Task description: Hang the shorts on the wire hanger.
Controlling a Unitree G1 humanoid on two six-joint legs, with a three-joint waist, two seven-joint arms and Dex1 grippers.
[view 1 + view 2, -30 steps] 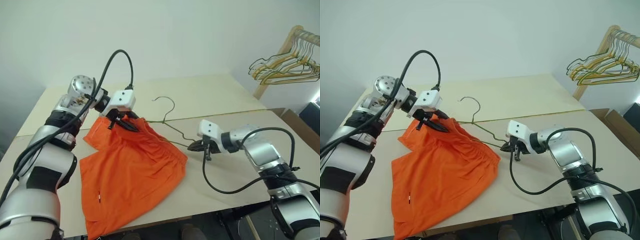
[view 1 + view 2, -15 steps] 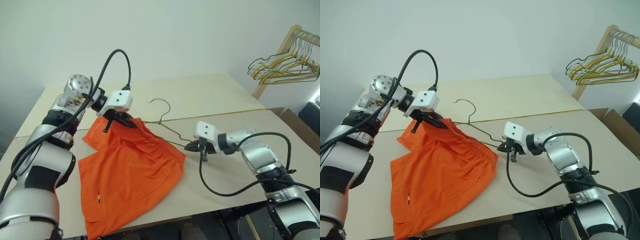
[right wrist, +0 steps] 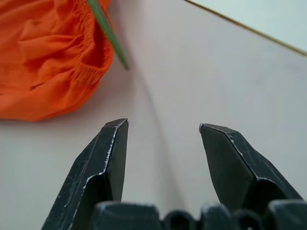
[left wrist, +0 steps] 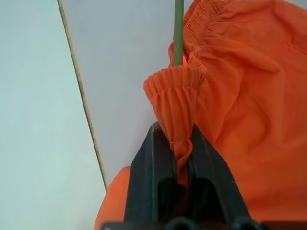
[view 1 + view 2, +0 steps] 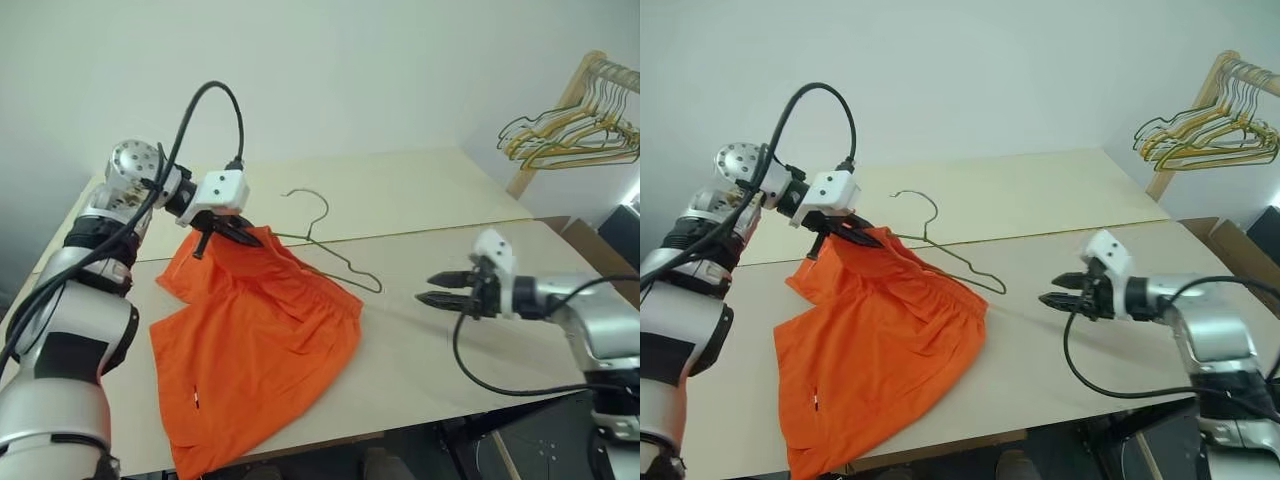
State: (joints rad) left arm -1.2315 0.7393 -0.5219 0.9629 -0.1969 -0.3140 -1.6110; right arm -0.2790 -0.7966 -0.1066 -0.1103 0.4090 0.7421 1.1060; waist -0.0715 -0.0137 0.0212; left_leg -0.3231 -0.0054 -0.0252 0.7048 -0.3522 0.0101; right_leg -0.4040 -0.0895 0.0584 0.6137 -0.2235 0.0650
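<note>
a plain white wall stands behind the pale desk [image 5: 430, 190], with a wooden rack of yellow-gold hangers [image 5: 580, 125] off at the right. the shorts [image 5: 255, 345] sprawl across the desk's left half, one waistband corner lifted and pinched tight in the left end effector [image 5: 245, 236]. the wire hanger [image 5: 330, 245] runs from that raised corner along the waistband, its hook over the desk. the right end effector [image 5: 432, 287] hovers apart from the hanger's near end, fingers spread and empty.

Orange shorts [image 5: 255, 340] rumpled on surface, one leg overhanging near edge, waistband corner raised. Olive wire hanger [image 5: 330, 245] threaded into waistband, hook toward far edge.
</note>
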